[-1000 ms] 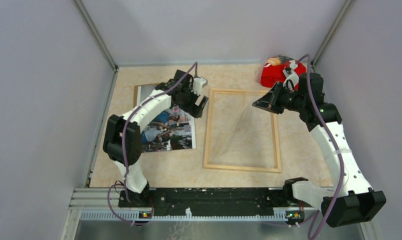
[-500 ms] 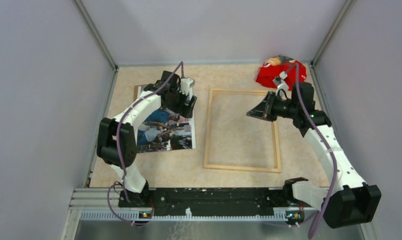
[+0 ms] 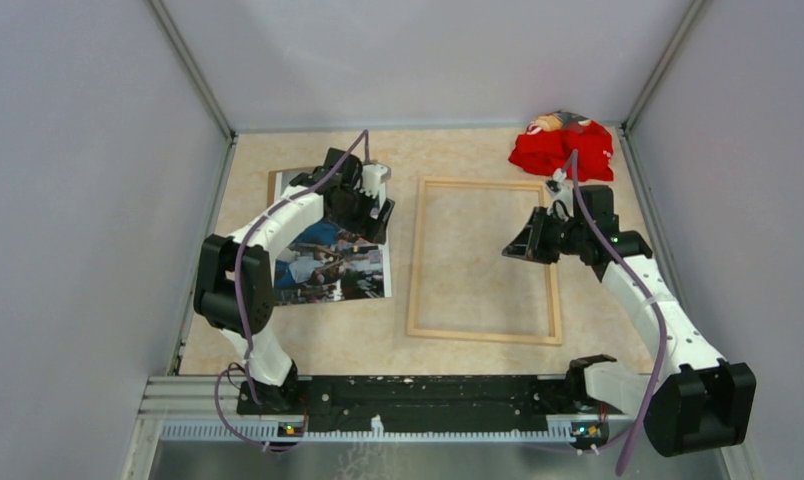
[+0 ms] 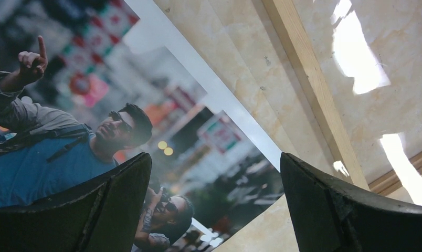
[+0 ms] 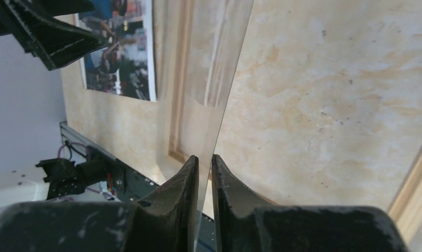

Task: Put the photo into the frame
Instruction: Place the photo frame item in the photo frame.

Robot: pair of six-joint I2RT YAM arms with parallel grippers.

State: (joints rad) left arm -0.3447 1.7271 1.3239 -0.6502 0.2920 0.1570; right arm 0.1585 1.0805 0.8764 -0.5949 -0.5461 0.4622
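Two hands work here. The left hand (image 3: pixel 366 212) has its two fingers (image 4: pixel 109 205) spread wide with nothing between them, and it hangs over the far right corner of the one photo (image 3: pixel 328 265). In the left wrist view the print fills the space under and between the fingers; whether they touch the paper cannot be told. The right hand (image 3: pixel 523 245) has its fingers (image 5: pixel 172 210) drawn nearly together, leaving only a narrow slit. The edge of one thin clear pane (image 5: pixel 219 52) runs into that slit, but whether the fingers pinch it or merely flank it cannot be told. This hand sits over the right half of the one frame (image 3: pixel 415 260), just inside its right rail. The photo lies flat and face up on the left side of the desk (image 3: pixel 478 155), just beside the frame's left rail and apart from it, well away from the right hand. A strip of one brown board (image 3: pixel 275 178) shows at the photo's far left corner. The frame lies flat mid-desk. One red cloth (image 3: pixel 561 148) sits in the far right corner.
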